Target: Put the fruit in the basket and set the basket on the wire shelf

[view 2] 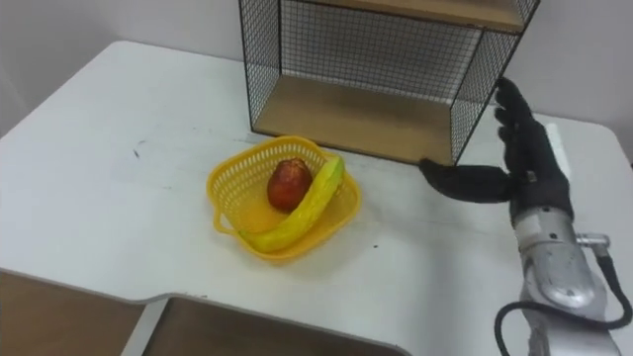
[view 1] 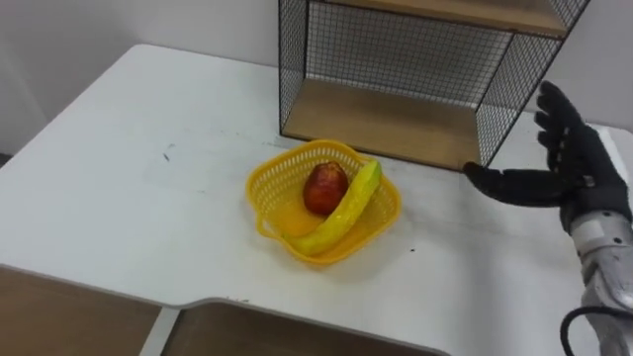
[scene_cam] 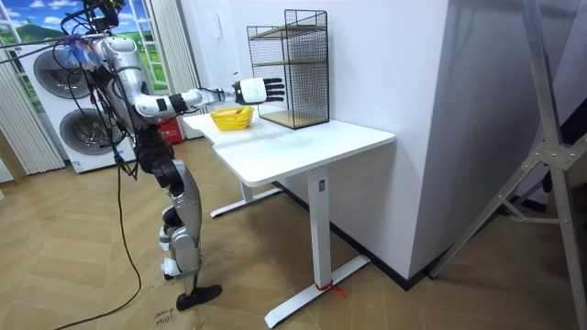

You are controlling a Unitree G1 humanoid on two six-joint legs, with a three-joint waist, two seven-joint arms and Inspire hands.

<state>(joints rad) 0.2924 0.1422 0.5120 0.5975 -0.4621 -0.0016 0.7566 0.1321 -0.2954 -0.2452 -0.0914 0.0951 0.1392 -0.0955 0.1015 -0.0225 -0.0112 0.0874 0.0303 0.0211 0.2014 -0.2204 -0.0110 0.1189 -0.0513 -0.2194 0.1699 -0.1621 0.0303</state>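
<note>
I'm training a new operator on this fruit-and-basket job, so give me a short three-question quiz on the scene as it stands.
1. True or false: the banana and the red fruit both lie in the yellow basket.
2. Where does the basket stand? A: on the wire shelf's lower board. B: on the white table, in front of the wire shelf. C: in the right hand.
3. Fill in: the right hand, held over the table to the right of the basket, is ___ (open or shut).
Key: 1 true; 2 B; 3 open.
</note>
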